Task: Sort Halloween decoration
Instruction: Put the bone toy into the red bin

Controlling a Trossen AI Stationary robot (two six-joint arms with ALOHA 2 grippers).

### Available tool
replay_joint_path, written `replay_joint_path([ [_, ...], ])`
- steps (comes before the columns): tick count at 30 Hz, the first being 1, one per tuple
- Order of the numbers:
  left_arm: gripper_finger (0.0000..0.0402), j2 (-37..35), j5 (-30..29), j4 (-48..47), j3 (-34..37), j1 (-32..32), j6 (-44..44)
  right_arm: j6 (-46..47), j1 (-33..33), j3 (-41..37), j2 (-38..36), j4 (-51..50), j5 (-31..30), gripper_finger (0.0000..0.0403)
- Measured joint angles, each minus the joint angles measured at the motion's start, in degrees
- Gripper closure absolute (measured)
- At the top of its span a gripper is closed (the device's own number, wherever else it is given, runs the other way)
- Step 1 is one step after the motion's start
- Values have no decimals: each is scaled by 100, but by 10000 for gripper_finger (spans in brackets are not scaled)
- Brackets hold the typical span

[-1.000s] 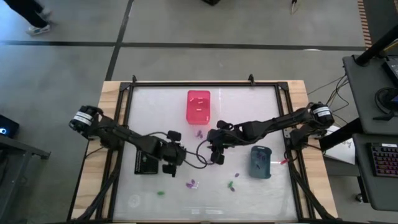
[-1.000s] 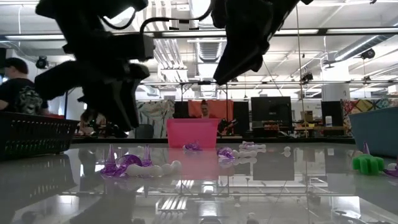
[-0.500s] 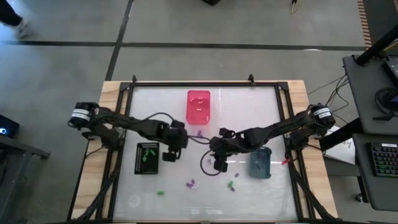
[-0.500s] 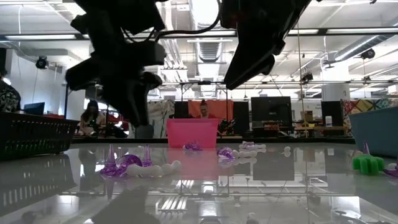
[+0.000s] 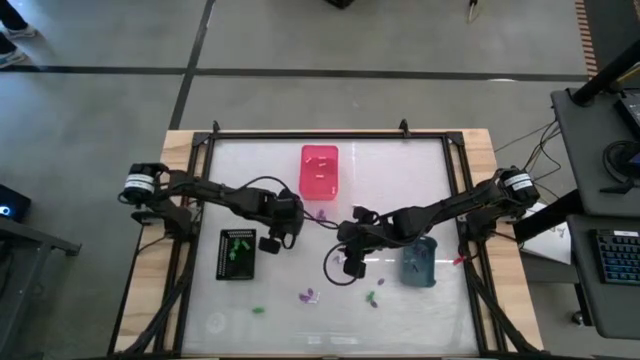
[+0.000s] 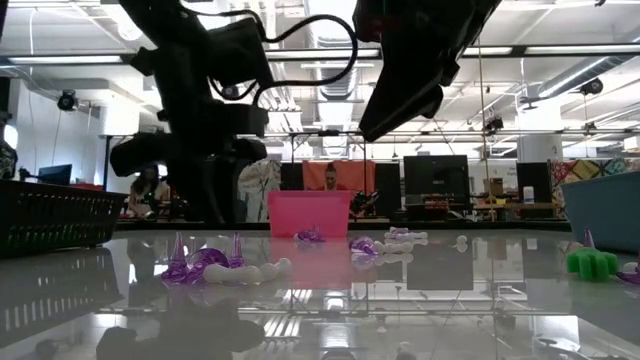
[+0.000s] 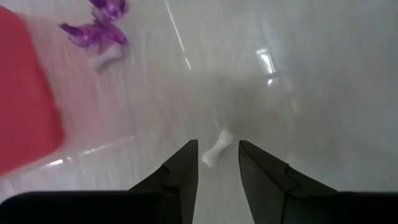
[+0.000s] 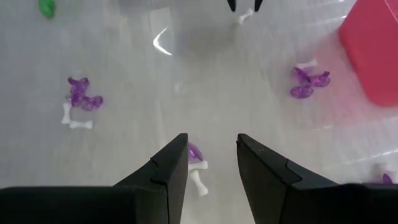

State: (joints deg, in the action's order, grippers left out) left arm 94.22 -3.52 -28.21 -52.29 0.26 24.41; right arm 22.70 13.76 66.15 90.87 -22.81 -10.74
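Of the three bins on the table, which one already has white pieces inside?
The pink bin at the far middle: white pieces lie on its floor. The black bin on the left holds green pieces; what the grey-blue bin on the right holds is unclear.

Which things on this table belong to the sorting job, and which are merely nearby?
Job: purple pieces, white bone between the left gripper fingers, green piece, pink bin, black bin, grey-blue bin, right gripper.

Nearby: keyboard, a person behind the table.

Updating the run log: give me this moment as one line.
left pincer: open over white bone piece | right pincer: open above purple piece | holding: nothing | pink bin: white pieces inside
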Motion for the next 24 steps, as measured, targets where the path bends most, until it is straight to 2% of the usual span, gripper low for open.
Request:
replay_joint_path([
  [17, 305, 446, 357, 355, 203, 255, 236, -39, 0, 0, 0, 98, 4, 275],
  [24, 343, 469, 351, 387, 208, 255, 7, -24, 0, 0, 0, 98, 4, 275],
])
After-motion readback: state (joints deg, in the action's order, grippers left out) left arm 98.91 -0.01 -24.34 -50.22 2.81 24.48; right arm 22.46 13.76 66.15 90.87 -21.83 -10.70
